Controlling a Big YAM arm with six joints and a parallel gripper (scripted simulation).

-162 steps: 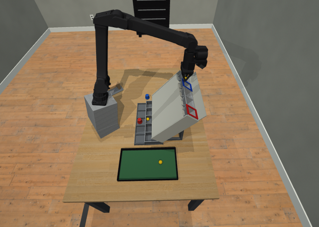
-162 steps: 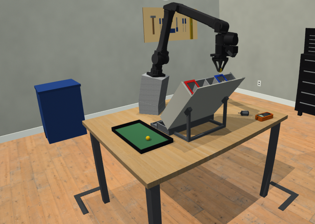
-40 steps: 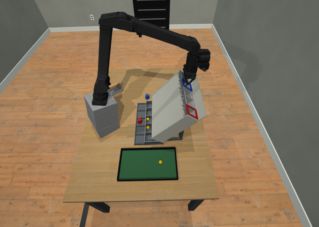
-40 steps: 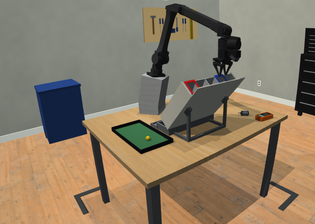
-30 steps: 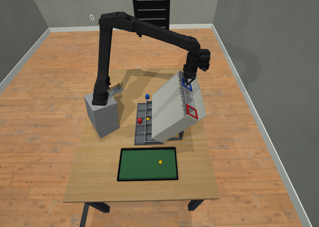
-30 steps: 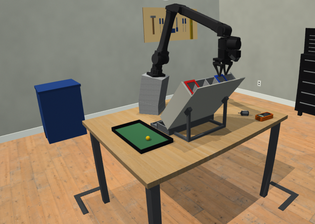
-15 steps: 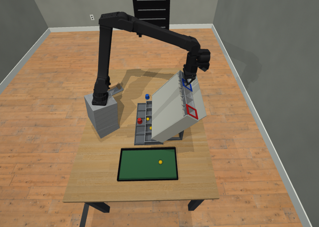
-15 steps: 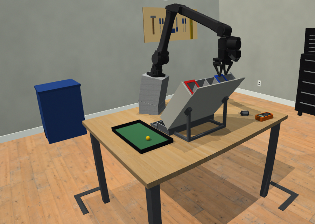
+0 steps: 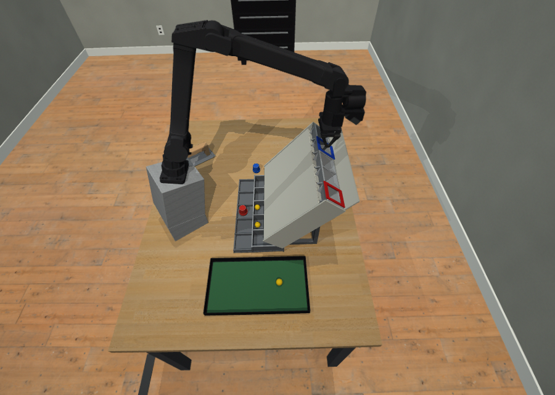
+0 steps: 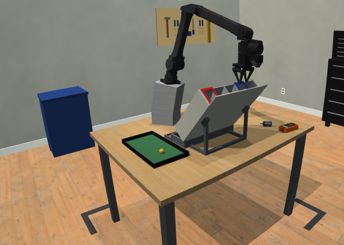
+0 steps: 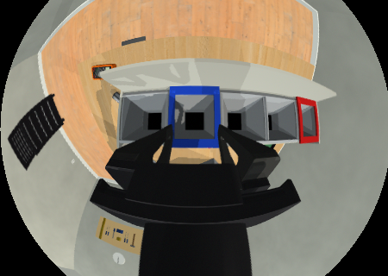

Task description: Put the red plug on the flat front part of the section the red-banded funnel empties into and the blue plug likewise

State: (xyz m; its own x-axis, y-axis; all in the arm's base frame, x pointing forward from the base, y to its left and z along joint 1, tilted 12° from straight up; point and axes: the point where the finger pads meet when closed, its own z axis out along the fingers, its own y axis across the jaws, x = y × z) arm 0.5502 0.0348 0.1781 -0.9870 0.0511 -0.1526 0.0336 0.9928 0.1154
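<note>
Top: red plug point(image 9: 242, 210) on front flat, one marble point(image 9: 256, 207) behind; blue plug point(image 9: 256, 167) beyond rack end, likely bound for second marble's point(image 9: 257, 224) section.
Exterior: gripper point(image 9: 325, 146) point(image 10: 243, 81) point(image 11: 195, 128) above blue-banded funnel point(image 9: 332, 153) point(image 10: 236, 84) point(image 11: 195, 90); best lifted straight clear.
Wrist: jaws roughly half open, nothing held.

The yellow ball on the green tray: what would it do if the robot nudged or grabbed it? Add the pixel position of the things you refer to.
The yellow ball point(image 9: 279, 282) point(image 10: 161, 151) looks round and smooth, so a nudge would probably set it rolling. The green tray point(image 9: 251, 312) point(image 10: 138, 154) has a raised black rim, which would likely stop a gentle roll. Its glossy, curved surface might slip if pinched off-centre.
</note>
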